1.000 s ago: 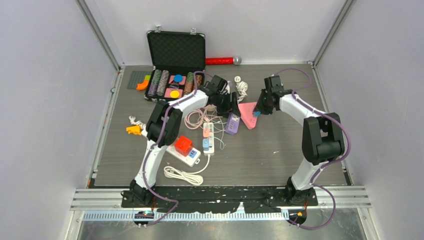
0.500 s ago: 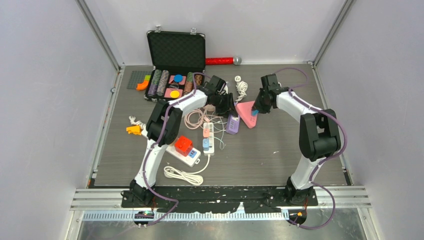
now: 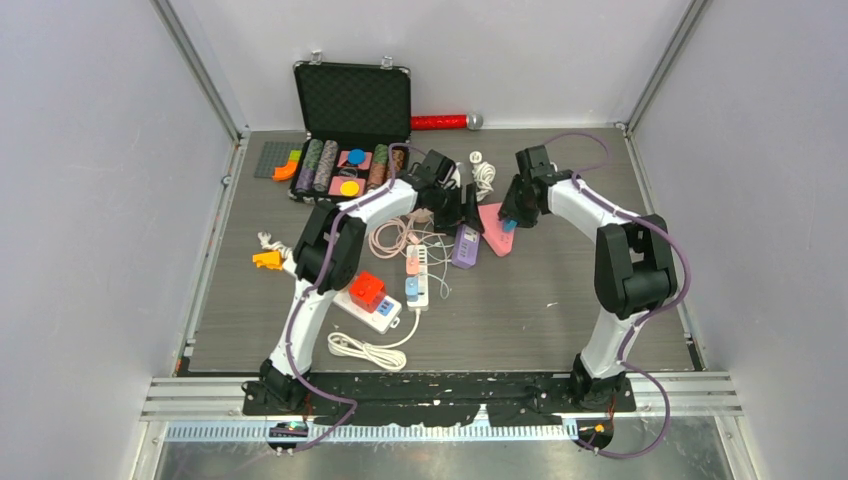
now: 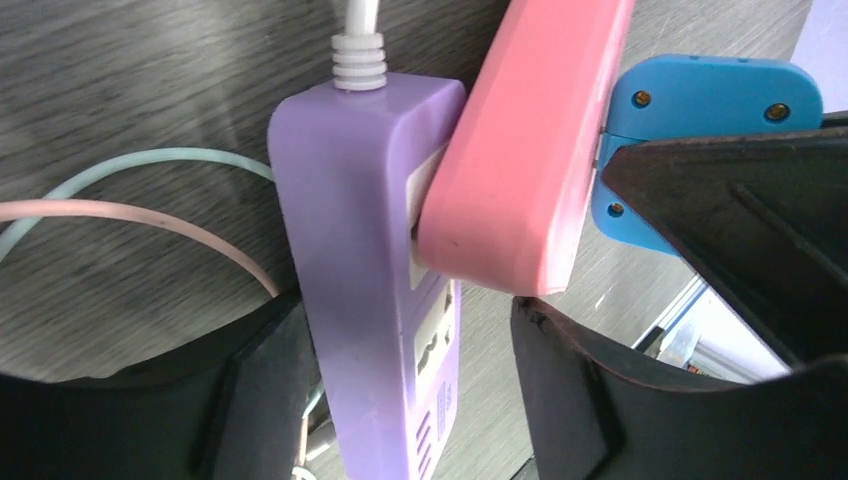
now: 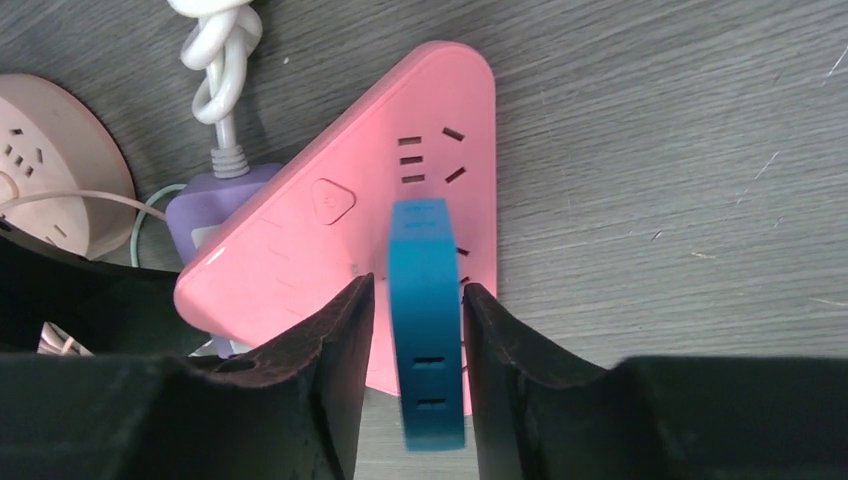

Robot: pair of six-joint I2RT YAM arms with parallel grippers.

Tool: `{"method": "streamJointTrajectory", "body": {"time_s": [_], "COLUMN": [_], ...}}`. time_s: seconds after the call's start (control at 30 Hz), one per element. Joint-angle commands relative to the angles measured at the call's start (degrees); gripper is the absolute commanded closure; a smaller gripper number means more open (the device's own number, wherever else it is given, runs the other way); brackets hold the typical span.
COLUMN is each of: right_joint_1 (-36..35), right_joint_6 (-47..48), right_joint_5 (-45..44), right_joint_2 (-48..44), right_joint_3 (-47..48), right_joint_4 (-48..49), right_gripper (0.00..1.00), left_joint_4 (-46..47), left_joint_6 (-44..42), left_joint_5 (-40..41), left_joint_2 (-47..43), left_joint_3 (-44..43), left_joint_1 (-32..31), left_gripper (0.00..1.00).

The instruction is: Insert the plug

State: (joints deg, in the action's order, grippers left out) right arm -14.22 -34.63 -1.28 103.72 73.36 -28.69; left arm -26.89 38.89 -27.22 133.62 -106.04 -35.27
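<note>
Now the right arm sits a little further left than a second ago, its elbow drawn in and its claw (image 5: 418, 292) nearer the left arm. The left arm and the strips have scarcely shifted.

The right claw's black fingers flank the blue plug (image 5: 428, 380), a flat, smooth plastic slab standing on edge on the pink power strip (image 5: 340, 200). One finger lies against it and a thin sliver shows at the other, so whether it is pinched cannot be told. Whether its prongs sit in a socket is hidden.

The pink strip is a glossy, rounded triangle with slotted sockets and a raised, rounded switch. One edge overlaps the top face of the purple power strip (image 4: 365, 250), a long matte bar with rounded corners and a ribbed white cord collar.

The left claw (image 4: 410, 310) is spread wide around the purple strip, one finger close against its side and the other clear of it.

The bench (image 5: 650, 150) is dark grey with a woodgrain texture. A knotted white cord (image 5: 215, 60) lies on it, and thin pink (image 4: 150, 215) and mint (image 4: 150, 165) cables curve nearby.
</note>
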Motion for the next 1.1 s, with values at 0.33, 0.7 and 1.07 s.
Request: {"method": "streamJointTrajectory", "body": {"time_s": [0.33, 0.7, 1.07], "right_joint_1": [1.2, 3.5, 5.7], "right_joint_6": [1.4, 4.3, 7.3], "right_joint_5": [-6.6, -11.5, -21.2], "right_joint_2": [-6.6, -24.9, -44.5], "right_joint_3": [12.7, 5.6, -3.7], "right_joint_4": [-8.8, -8.9, -7.7], "right_gripper": [0.07, 0.05, 0.06], "left_joint_4": [-0.8, -1.9, -5.5], "left_joint_6": [-5.5, -12.3, -18.2], "left_joint_5": [7.4, 14.6, 11.3], "left_joint_2": [-15.4, -38.0, -67.5], "left_joint_3": [-3.1, 15.5, 39.8], "left_joint_1": [2.2, 7.7, 27.4], "left_gripper": [0.0, 0.0, 0.0]}}
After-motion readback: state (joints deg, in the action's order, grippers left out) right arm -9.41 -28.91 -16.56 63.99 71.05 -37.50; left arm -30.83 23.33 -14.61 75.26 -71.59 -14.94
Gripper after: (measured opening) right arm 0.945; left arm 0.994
